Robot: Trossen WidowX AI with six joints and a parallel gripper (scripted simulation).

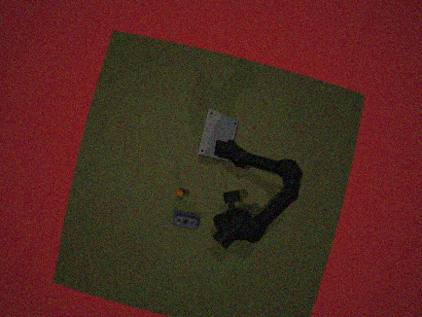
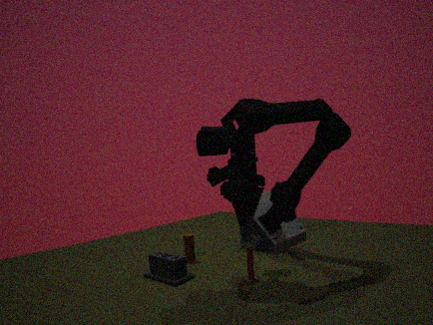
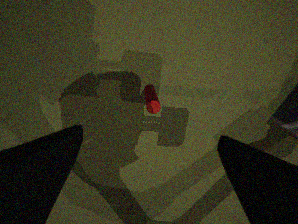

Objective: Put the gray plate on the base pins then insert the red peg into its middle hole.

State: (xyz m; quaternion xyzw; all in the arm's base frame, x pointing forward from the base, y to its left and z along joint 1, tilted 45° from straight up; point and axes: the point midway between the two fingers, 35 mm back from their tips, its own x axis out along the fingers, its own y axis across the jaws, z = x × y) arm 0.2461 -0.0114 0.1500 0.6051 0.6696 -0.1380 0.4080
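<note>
The gripper [image 1: 238,225] [image 2: 256,245] [image 3: 152,137] stands wide apart, holding nothing, over the red peg [image 2: 250,264] [image 3: 153,106], which is upright near the wrist view's centre. The plate [image 1: 190,226] [image 2: 168,257] appears seated on the base [image 1: 181,213] [image 2: 176,283], lower left in the exterior view, so step one looks done. Grasping, inserting and releasing the peg remain.
</note>
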